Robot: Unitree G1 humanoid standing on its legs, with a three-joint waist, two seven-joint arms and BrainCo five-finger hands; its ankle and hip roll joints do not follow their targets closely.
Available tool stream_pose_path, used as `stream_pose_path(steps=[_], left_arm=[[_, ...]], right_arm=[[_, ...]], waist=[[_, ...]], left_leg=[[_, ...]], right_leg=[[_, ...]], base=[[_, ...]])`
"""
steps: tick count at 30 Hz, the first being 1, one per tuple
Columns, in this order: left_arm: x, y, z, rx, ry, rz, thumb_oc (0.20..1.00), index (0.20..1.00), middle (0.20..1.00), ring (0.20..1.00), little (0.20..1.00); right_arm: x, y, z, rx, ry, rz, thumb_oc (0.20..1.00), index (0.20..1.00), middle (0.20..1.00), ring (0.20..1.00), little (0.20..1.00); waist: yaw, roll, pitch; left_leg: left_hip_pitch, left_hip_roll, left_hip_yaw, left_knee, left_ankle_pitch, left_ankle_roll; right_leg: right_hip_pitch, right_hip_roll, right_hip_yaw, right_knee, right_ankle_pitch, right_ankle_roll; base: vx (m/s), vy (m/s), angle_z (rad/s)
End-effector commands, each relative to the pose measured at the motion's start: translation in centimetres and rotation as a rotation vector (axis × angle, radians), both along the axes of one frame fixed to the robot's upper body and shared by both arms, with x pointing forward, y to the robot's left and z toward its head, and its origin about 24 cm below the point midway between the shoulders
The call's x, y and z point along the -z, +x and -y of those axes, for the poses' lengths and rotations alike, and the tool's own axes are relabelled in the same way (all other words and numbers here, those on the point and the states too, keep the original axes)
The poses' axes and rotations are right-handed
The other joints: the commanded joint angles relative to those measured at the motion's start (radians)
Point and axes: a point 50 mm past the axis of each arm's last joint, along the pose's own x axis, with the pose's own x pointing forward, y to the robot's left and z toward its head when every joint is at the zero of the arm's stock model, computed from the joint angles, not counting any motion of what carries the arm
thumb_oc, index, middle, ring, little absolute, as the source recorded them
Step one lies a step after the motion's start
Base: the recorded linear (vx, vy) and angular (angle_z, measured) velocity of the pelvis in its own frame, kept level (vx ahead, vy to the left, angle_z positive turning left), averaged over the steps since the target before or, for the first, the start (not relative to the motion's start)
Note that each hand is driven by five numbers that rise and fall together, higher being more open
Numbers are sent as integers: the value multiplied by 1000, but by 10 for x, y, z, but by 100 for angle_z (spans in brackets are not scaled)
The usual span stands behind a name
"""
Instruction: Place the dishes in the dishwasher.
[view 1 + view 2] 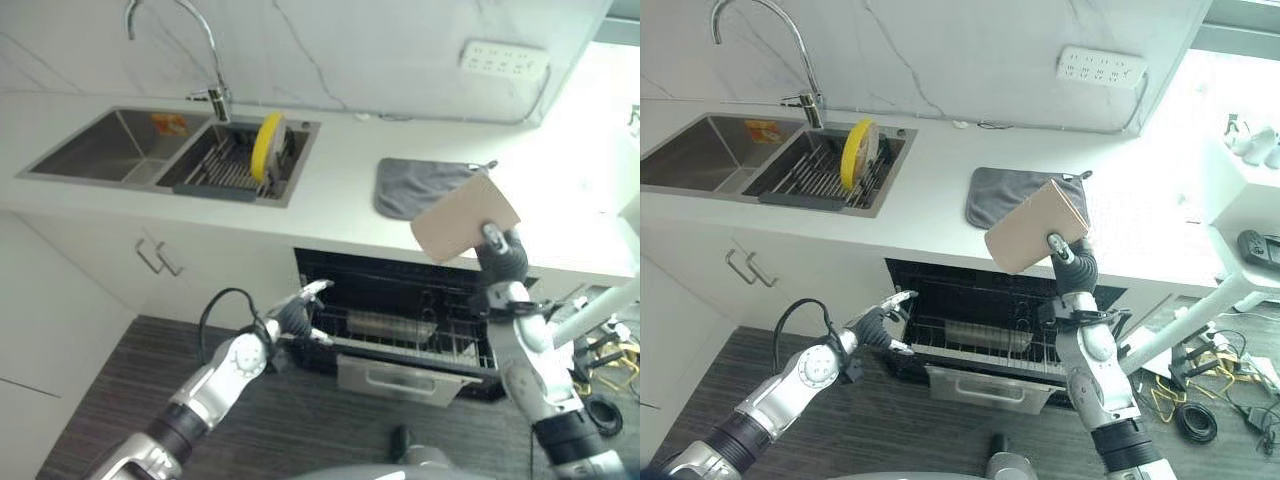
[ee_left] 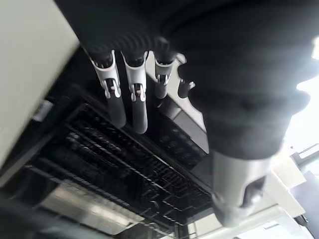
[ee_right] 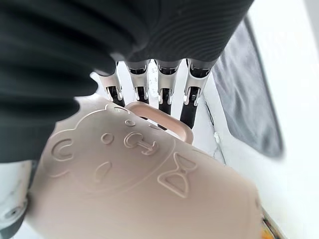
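Right hand (image 1: 1072,262) held a tan plate (image 1: 1037,240) above the open dishwasher (image 1: 990,335).
Fingers clamped its lower edge; the rack lay directly below, while the left hand (image 1: 878,322), fingers relaxed, hovered at the rack's left end.

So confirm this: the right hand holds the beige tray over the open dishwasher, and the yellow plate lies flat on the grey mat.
Wrong about the yellow plate: the left eye view shows it standing on edge in the sink rack, not on the grey mat. The right hand does hold the beige tray above the open dishwasher.
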Motion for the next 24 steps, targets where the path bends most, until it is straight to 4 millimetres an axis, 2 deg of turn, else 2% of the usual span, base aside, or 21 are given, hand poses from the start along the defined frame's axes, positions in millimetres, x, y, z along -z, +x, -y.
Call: stream_pose_path(steps=[1, 2, 3, 4, 5, 7, 13, 19, 24], left_arm=[[-25, 10, 14, 56, -33, 108, 1000, 1000, 1000, 1000, 1000], [-26, 9, 14, 65, -32, 106, 1000, 1000, 1000, 1000, 1000], [-26, 9, 14, 69, -36, 103, 1000, 1000, 1000, 1000, 1000], [-26, 9, 17, 76, -34, 102, 1000, 1000, 1000, 1000, 1000], [-27, 11, 19, 88, -17, 108, 1000, 1000, 1000, 1000, 1000], [-26, 14, 22, 102, 4, 96, 1000, 1000, 1000, 1000, 1000], [-23, 12, 9, 90, 38, 72, 1000, 1000, 1000, 1000, 1000], [-24, 7, 6, 98, 58, 60, 1000, 1000, 1000, 1000, 1000], [-32, 12, 5, 91, 59, 106, 1000, 1000, 1000, 1000, 1000]], right_arm=[[-33, -5, 0, -16, -20, 164, 200, 200, 200, 200, 200], [-32, -5, 1, -14, -25, 169, 200, 200, 200, 200, 200], [-34, -5, 1, -20, -20, 174, 200, 200, 200, 200, 200], [-34, -5, -1, -23, -13, 177, 200, 200, 200, 200, 200], [-37, -5, -2, -23, -3, 186, 200, 200, 200, 200, 200], [-36, -5, -2, -40, 28, 178, 200, 200, 200, 200, 200], [-33, -19, -3, -53, 28, 175, 200, 200, 200, 200, 200], [-33, -20, -8, -46, 29, 170, 200, 200, 200, 200, 200], [-37, -15, -12, -38, 34, 193, 200, 200, 200, 200, 200]], waist=[[-19, -8, -23], [-19, -3, -19], [-20, 12, -10], [-18, 17, 0], [-26, 19, 5], [-32, 24, 5], [-43, 35, -14], [-29, 33, -10], [-13, 31, 15]], left_leg=[[-190, 44, -61, 194, 153, -43], [-210, 53, -65, 174, 168, -47], [-226, 65, -62, 57, 207, -59], [-245, 71, -64, 1, 258, -72], [-238, 74, -38, -69, 237, -68], [-202, 64, -20, -141, 231, -64], [-137, 25, -42, -153, 170, -43], [-137, 15, -44, -153, 146, -33], [-163, 18, -42, -153, 146, -30]], right_leg=[[56, -36, 94, -51, -28, 41], [62, -34, 93, -68, -23, 38], [64, -29, 91, -73, -31, 43], [71, -32, 81, -73, -36, 46], [69, -50, 56, -73, -38, 59], [68, -72, 34, -73, -33, 76], [62, -96, 23, -73, -24, 103], [50, -117, 17, -73, -23, 118], [24, -126, 14, -73, -15, 122]], base=[[168, -139, -32], [147, 83, -51], [140, 175, -46], [125, 283, -46], [66, 227, -36], [90, 249, -38], [131, 106, -8], [65, 4, 15], [-24, -13, 0]])
